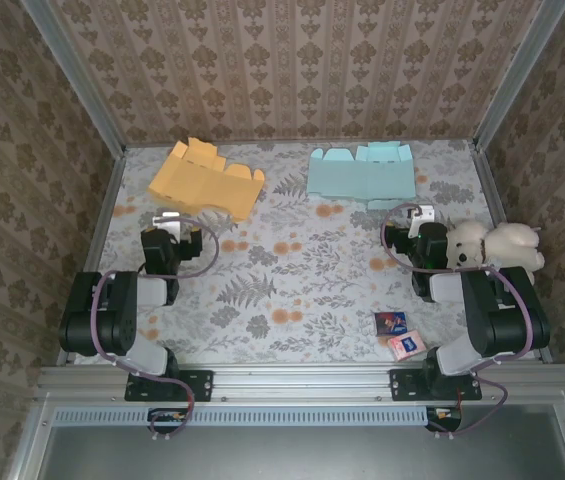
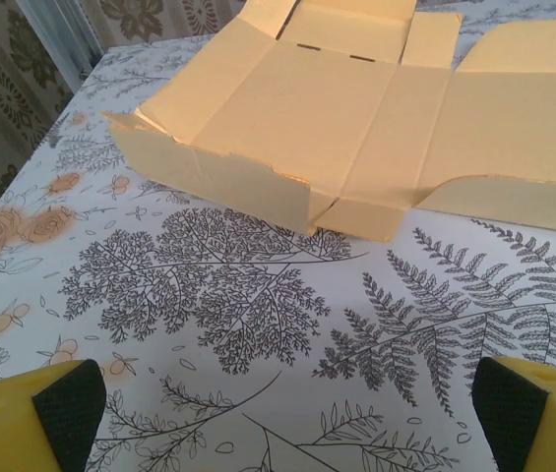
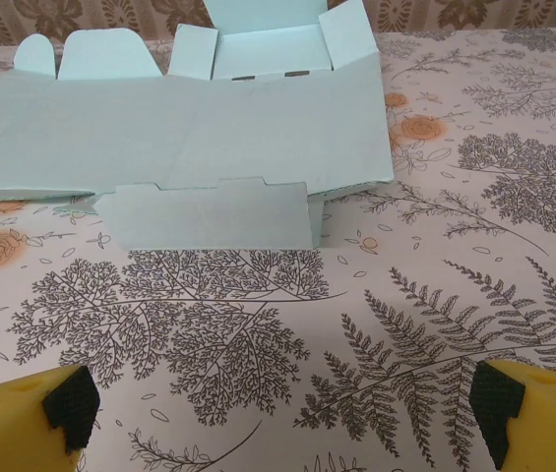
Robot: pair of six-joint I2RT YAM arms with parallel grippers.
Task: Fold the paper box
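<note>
Two unfolded paper boxes lie flat at the back of the table. The orange paper box (image 1: 205,178) (image 2: 356,108) is at the back left, just beyond my left gripper (image 1: 168,217) (image 2: 287,408). That gripper is open, its yellow fingers (image 2: 31,413) wide apart over bare tablecloth. The light blue paper box (image 1: 364,173) (image 3: 189,138) is at the back right, with one flap (image 3: 214,214) pointing toward my right gripper (image 1: 420,214) (image 3: 284,408). The right gripper is open too and holds nothing.
A white teddy bear (image 1: 492,245) sits against the right arm near the table's right edge. Two small cards (image 1: 390,322) (image 1: 407,346) lie at the front right. Patterned walls close in the back and both sides.
</note>
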